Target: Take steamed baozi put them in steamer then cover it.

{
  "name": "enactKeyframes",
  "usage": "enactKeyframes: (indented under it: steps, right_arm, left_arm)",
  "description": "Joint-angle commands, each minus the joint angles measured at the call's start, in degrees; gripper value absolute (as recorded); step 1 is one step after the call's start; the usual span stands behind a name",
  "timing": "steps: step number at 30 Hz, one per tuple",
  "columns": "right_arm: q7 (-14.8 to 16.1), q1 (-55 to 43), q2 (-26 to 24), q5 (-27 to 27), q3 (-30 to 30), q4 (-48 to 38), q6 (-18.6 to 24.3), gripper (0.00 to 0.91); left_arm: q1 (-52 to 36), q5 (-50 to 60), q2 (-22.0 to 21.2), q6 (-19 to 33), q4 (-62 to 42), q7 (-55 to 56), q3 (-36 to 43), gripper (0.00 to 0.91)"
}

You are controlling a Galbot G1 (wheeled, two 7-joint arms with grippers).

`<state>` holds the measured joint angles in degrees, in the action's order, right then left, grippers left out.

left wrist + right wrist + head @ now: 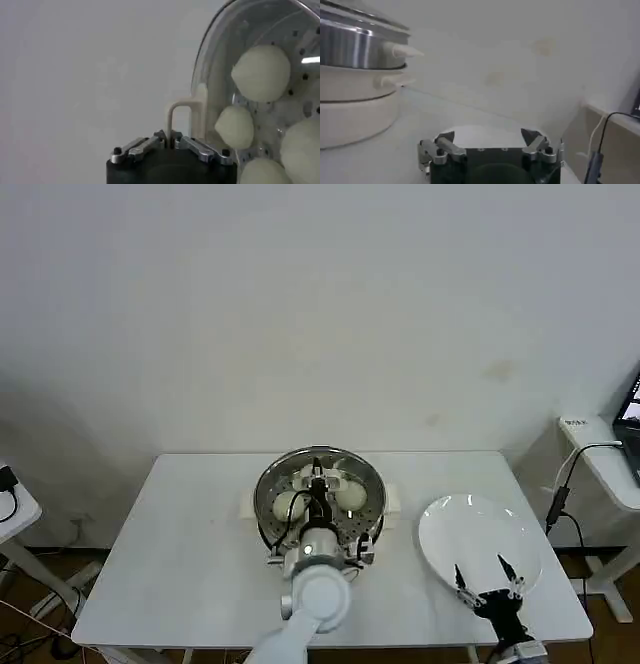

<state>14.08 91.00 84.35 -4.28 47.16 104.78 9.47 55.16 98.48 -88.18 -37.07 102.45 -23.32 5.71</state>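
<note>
The steamer (320, 502) stands mid-table, a shiny steel pot on a cream base (350, 115). Several cream-white baozi (289, 504) (261, 73) lie on its perforated tray (302, 47). A round glass lid (220, 45) covers the pot, and the buns show through it. My left gripper (318, 480) (171, 140) is over the steamer's middle, shut on the lid's cream handle (182, 111). Near the table's front right edge, my right gripper (490, 580) (489, 135) stands open and empty over the white plate (480, 534) (470, 141).
The white plate sits to the right of the steamer with nothing on it. Bare tabletop (170, 544) stretches to the left. A side table with cables (600, 454) stands off the right edge, and a wall rises behind the table.
</note>
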Motion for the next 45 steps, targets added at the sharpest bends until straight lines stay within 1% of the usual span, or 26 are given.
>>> enactKeyframes:
  steps: [1,30,31,32,36,45]
  right_arm:
    - [0.05,0.05,0.11,-0.14,-0.32,-0.08,0.09,0.907]
    - [0.16,-0.09,0.16,-0.43,-1.43,-0.52,0.27,0.907]
    - [0.16,-0.10,0.16,-0.43,-1.48,-0.54,0.28,0.907]
    - [0.18,-0.10,0.16,-0.44,-1.54,-0.55,0.32,0.907]
    - [0.21,-0.03,0.24,-0.53,-1.80,-0.53,0.36,0.907]
    - [0.24,0.24,0.35,-0.79,-1.90,-0.42,0.47,0.907]
  left_arm:
    - [-0.20,0.45,-0.32,0.10,-0.66,0.09,-0.23,0.000]
    - [-0.10,0.12,-1.64,0.16,-1.88,0.65,-0.81,0.000]
    - [-0.04,-0.07,-1.71,0.18,-1.98,0.81,-0.82,0.050]
    - [-0.02,-0.56,-1.85,0.25,-2.11,1.33,-0.81,0.907]
    - [0.17,-1.12,-2.17,0.09,-1.81,1.84,-0.80,0.907]
    - [0.93,-1.37,-1.33,0.11,0.53,1.68,-0.90,0.907]
